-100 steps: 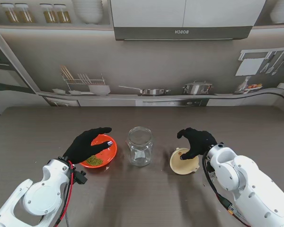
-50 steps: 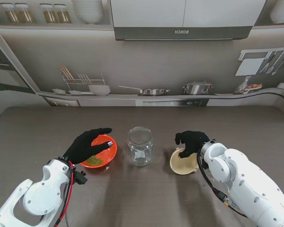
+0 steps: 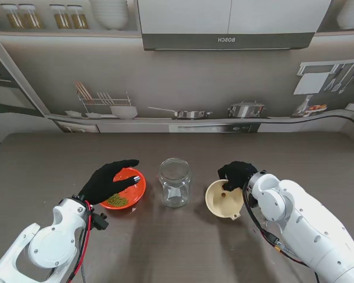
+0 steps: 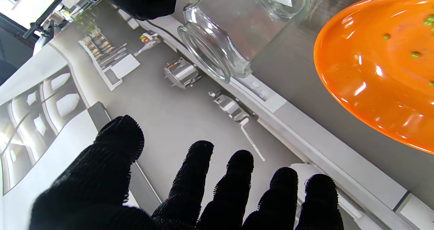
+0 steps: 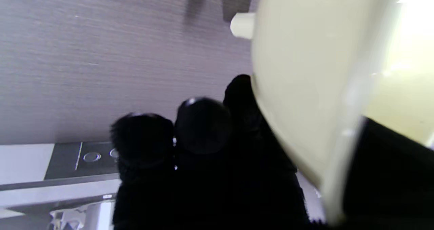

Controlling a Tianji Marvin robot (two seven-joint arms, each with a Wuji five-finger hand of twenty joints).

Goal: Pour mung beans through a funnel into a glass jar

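Observation:
A clear glass jar stands open-mouthed at the table's middle. To its left sits an orange bowl holding green mung beans. My left hand hovers over that bowl, fingers spread, holding nothing. Right of the jar, my right hand is closing on the rim of a cream funnel, tilted with its mouth facing me. Its spout points toward the table.
The dark wood-grain table ends at a printed kitchen backdrop along its far edge. My white right forearm lies near the funnel.
My right hand is closing on the funnel's rim and has tipped it toward me, shifting slightly left. The left hand has stayed still.

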